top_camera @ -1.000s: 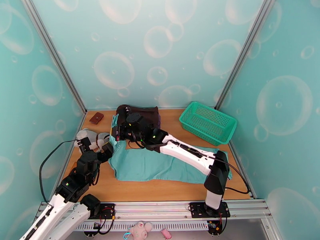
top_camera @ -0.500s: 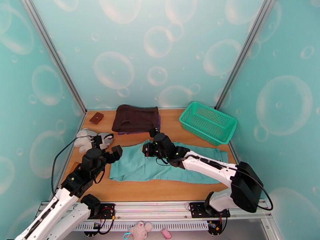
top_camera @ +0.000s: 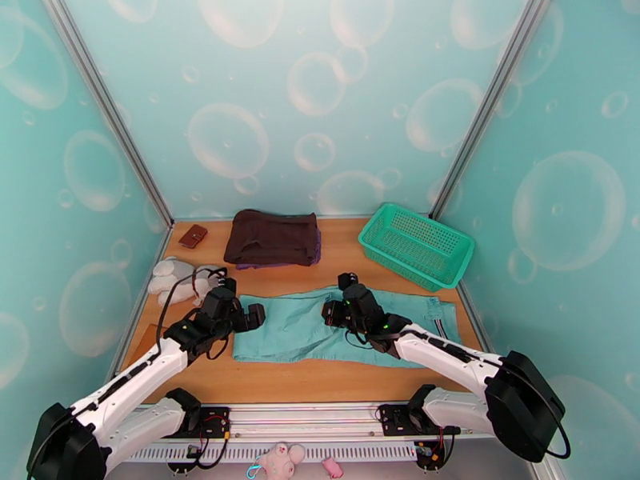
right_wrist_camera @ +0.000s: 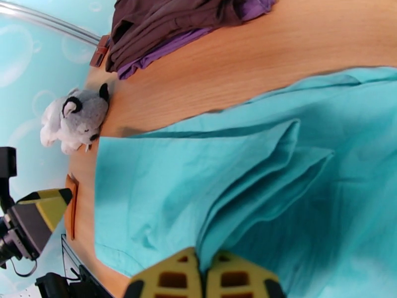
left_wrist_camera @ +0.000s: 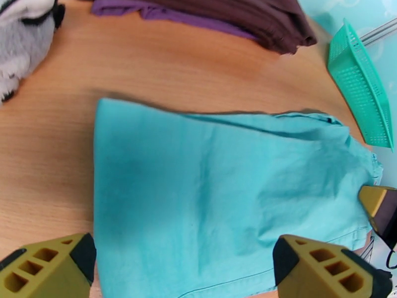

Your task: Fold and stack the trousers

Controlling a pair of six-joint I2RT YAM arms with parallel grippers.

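Looking from above, we see the trousers (top_camera: 352, 334) spread flat along the near half of the table (top_camera: 320, 382), with the striped waistband toward the right. Our left gripper (top_camera: 254, 315) sits at their left end and our right gripper (top_camera: 330, 312) over their middle. A dark brown folded garment (top_camera: 272, 238) and a green basket (top_camera: 414, 244) lie behind.

On the left wrist camera, our fingers (left_wrist_camera: 47, 266) stand wide apart above the trousers (left_wrist_camera: 213, 189), holding nothing.

On the right wrist camera, our fingers (right_wrist_camera: 243, 279) are pressed together, pinching a raised fold of the trousers (right_wrist_camera: 164, 194).
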